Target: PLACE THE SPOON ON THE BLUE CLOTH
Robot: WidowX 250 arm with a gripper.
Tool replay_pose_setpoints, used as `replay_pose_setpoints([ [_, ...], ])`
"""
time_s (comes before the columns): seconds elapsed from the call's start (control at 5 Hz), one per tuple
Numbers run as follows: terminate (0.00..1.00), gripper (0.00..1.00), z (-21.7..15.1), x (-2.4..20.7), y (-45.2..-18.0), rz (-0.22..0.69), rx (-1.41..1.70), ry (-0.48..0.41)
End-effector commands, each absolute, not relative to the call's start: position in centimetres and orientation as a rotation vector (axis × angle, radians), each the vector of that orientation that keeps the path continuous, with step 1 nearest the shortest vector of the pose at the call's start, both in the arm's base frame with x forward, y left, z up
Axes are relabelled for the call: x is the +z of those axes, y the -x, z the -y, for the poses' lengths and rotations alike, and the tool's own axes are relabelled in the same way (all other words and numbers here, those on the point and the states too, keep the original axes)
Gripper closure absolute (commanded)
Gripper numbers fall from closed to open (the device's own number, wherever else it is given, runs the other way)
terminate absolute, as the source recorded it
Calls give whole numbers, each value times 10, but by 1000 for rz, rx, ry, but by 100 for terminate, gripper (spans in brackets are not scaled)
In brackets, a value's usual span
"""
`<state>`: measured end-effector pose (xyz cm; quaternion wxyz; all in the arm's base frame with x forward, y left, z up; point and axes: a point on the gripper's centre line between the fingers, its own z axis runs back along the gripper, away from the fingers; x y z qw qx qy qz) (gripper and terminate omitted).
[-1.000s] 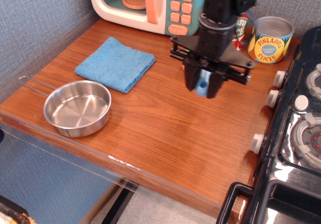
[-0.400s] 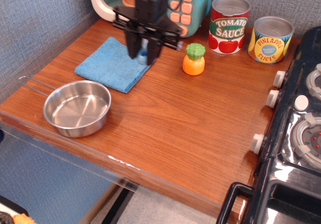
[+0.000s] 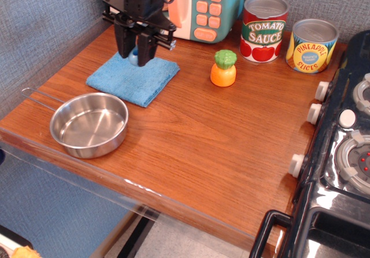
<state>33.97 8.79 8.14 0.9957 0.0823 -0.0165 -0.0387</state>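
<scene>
The blue cloth [image 3: 132, 77] lies flat at the back left of the wooden counter. My black gripper [image 3: 134, 56] hangs over the cloth's far part, fingers pointing down and shut on the spoon [image 3: 134, 55]. Only a bit of the spoon's light-blue handle shows between the fingers; its grey bowl is hidden. The fingertips are at or just above the cloth; I cannot tell if they touch it.
A steel pan [image 3: 89, 124] with a wire handle sits in front of the cloth near the counter edge. A toy microwave [image 3: 202, 6] stands behind the gripper. An orange-and-green toy [image 3: 223, 68], a tomato sauce can [image 3: 264, 28] and a pineapple can [image 3: 311, 45] stand to the right. A stove [image 3: 347, 148] borders the right side.
The gripper carried the spoon left across the counter, from in front of the cans to above the cloth's far part. The toy and tomato can are now uncovered.
</scene>
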Motion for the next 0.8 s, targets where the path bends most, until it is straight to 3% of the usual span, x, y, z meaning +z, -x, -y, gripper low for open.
replay_pose_setpoints([
  [0.0, 0, 100, -111, 85, -346, 70, -169, -185],
  [0.4, 0, 100, -122, 70, -344, 39, -166, -180],
  [0.6, 0, 0, -122, 69, -345, 29, -188, -171],
])
